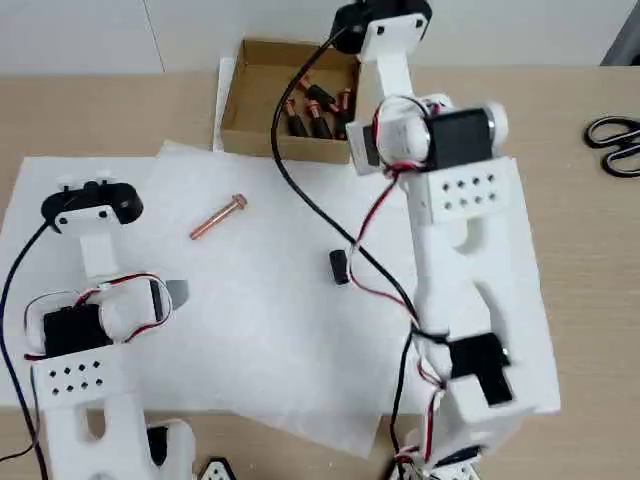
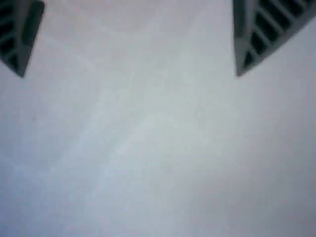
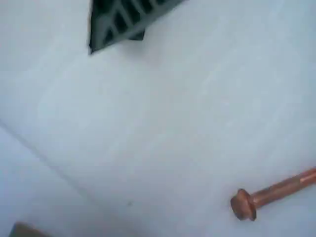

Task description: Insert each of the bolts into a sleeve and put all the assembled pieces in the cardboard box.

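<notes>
1. On my left wrist feed the left gripper is released. Its two dark ribbed fingers are spread wide, with only the creased white paper sheet under the gap.
2. On my right wrist feed a dark ribbed part of the right gripper shows at the edge. I cannot tell whether that gripper is released or clenched.
3. The copper-coloured flanged bolt lies flat on the same sheet, well apart from that part and gripped by nothing.
4. From the high camera the bolt lies loose on the sheet between the two arms. The short black cylindrical sleeve lies apart from it, nearer the stretched arm.
5. One white arm sits folded over the sheet on the bolt's side. The other white arm stretches up past the right edge of the open brown cardboard box. I cannot match either arm to a side.
6. Inside the box lie several copper bolts seated in black sleeves.
7. The box stands on the light wooden table at the sheet's far edge. A pair of black-handled scissors lies well off on the table.
</notes>
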`<action>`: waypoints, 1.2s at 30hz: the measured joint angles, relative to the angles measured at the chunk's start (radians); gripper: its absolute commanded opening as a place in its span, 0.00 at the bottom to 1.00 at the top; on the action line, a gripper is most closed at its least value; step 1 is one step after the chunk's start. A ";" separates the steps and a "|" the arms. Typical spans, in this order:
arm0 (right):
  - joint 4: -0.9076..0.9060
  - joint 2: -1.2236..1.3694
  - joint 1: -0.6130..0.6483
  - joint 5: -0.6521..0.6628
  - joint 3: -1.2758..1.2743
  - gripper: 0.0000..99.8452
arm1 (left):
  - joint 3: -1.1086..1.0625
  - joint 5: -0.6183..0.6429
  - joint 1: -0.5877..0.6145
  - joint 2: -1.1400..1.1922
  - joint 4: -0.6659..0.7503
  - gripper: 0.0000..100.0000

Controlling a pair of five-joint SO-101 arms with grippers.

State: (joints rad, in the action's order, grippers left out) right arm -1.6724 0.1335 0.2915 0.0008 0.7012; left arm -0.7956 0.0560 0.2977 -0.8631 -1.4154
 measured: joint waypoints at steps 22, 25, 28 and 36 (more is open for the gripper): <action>0.135 0.169 0.146 -0.063 -0.465 0.18 | 0.000 0.000 0.000 0.000 0.000 0.26; 0.135 0.215 0.175 -0.063 -0.465 0.18 | 0.000 0.000 0.000 0.000 0.000 0.26; 0.135 0.247 0.178 -0.063 -0.465 0.18 | 0.000 0.000 0.000 0.000 0.000 0.26; 0.166 0.321 0.180 -0.063 -0.465 0.18 | 0.000 0.000 0.000 0.000 0.000 0.26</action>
State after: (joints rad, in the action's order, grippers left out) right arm -1.5067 0.4542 0.4710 -0.0621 0.2363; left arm -0.7956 0.0560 0.2977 -0.8631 -1.4154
